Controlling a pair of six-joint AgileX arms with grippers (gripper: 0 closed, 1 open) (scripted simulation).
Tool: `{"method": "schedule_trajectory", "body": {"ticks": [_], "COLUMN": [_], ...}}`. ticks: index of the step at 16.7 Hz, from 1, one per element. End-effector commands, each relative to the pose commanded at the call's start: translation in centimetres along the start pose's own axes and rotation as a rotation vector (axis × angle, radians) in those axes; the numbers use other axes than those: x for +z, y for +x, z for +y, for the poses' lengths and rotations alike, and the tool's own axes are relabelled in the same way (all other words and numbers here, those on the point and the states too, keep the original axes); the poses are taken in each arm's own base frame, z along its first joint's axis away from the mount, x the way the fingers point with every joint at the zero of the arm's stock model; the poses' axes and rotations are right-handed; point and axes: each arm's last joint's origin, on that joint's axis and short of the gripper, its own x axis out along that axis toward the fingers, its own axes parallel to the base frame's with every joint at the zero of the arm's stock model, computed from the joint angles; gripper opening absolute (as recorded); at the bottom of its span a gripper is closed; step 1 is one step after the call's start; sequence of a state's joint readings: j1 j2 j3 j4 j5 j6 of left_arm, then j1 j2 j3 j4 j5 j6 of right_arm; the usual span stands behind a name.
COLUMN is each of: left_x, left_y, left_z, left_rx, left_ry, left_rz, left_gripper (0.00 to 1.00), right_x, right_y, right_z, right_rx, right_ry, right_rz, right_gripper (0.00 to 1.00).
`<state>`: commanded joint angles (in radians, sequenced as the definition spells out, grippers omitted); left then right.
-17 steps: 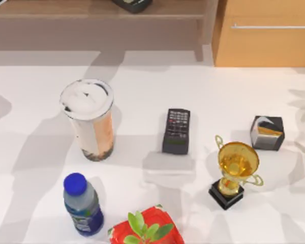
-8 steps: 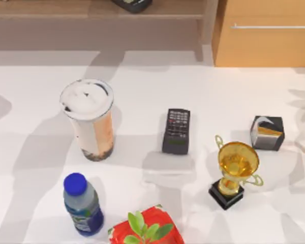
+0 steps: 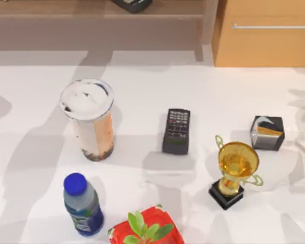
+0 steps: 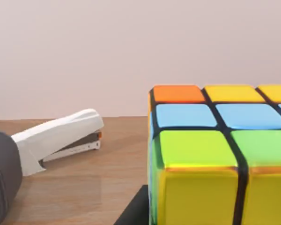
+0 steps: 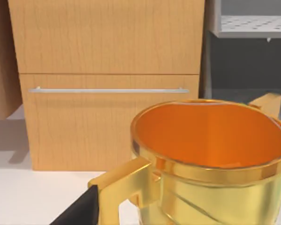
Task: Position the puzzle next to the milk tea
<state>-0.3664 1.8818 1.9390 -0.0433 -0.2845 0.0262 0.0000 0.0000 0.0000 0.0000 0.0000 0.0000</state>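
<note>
Milk tea (image 3: 91,122), dark pearls settled at its base, stands at the worktop's (image 3: 142,91) nine o'clock; puzzle (image 4: 220,154) looms before the left wrist, possibly held; jaws' state unclear.

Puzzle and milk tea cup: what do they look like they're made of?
The puzzle looks like glossy hard plastic: bright coloured tiles in a black grid, with soft highlights. The milk tea looks like clear thin plastic under a white lid, its contents showing through the wall.

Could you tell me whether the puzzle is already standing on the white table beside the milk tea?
No, the puzzle appears to be held over a wooden surface near a white stapler, not beside the milk tea.
</note>
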Motion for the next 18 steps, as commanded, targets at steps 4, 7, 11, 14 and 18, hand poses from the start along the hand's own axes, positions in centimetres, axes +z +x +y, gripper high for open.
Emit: {"method": "schedule_trajectory", "body": {"ticks": [4,7,11,14,18], "left_x": [2.8,-1.1,-11.2,-18.7,-24.1], "left_y": [-4.8,-6.4,-6.3,-6.4,-6.9], "left_z": [5.0,8.4,11.8,12.7,12.5], "left_rx": [-0.054,-0.054,-0.017,0.008,0.023], "left_ry": [0.022,0.037,-0.010,-0.039,-0.043], "left_rz": [0.139,0.462,1.005,1.345,1.569], "left_gripper": [0.00,0.00,0.00,0.00,0.00], "right_x": [0.0,0.0,0.0,0.0,0.0], "right_y": [0.0,0.0,0.0,0.0,0.0], "right_z": [0.0,0.0,0.0,0.0,0.0], "right_rx": [0.000,0.000,0.000,0.000,0.000], "right_ry": [0.000,0.000,0.000,0.000,0.000], "right_rz": [0.000,0.000,0.000,0.000,0.000], "right_gripper": [1.00,1.00,1.00,1.00,1.00]}}
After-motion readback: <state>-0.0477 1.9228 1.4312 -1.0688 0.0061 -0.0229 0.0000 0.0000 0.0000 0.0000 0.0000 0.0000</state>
